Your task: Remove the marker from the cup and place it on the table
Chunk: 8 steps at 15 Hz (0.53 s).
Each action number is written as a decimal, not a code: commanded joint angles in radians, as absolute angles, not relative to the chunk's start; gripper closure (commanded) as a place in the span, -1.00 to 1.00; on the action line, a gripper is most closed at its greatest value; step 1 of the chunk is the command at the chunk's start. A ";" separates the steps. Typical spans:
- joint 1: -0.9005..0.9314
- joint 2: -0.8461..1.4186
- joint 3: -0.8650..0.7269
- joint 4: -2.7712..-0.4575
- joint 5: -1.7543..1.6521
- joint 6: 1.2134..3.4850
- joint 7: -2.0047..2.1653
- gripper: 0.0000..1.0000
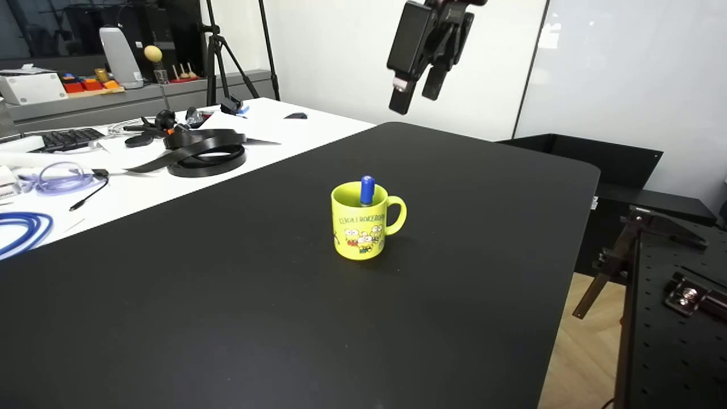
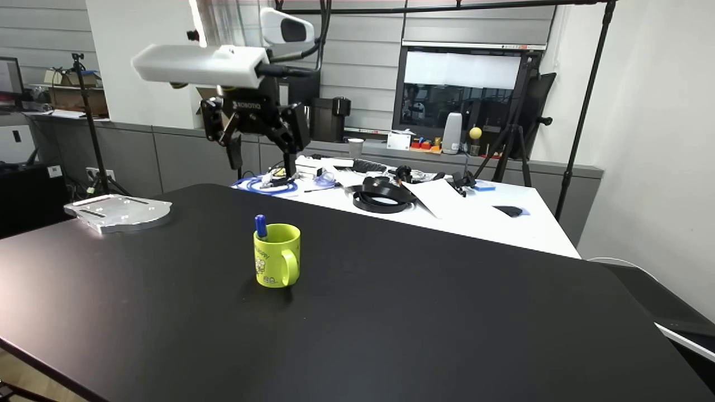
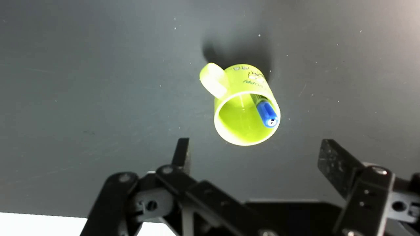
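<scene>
Marker (image 3: 265, 111), slim, blue-topped, probably light, stiff, slippery plastic: pinch its exposed top; black two-fingered claw (image 2: 262, 172) gapes wide.

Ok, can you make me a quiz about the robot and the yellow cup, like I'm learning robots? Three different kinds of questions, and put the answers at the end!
1. Fill the gap: The marker pokes up out of the cup. The end that sticks out is coloured ____.

2. Pick one: How is the gripper?
A) shut on the marker
B) open, holding nothing
C) shut on the cup

3. True or false: The cup is lying on its side.

Key:
1. Blue.
2. B.
3. False; it stands upright on the table.
</scene>
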<state>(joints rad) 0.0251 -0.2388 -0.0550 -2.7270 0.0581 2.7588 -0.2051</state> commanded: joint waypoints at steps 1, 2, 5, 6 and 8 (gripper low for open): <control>0.027 -0.211 -0.043 -2.729 0.032 2.813 -0.183 -1.00; 0.021 -0.186 -0.029 -2.729 0.008 2.851 -0.156 -1.00; 0.013 -0.161 -0.019 -2.728 -0.007 2.878 -0.142 -1.00; 0.011 -0.161 -0.019 -2.727 -0.007 2.879 -0.142 -1.00; 0.019 -0.150 -0.019 -2.724 -0.010 2.886 -0.168 -1.00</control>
<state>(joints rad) 0.0076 -0.1608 -0.0161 -2.7276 -0.0018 2.8802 -0.1495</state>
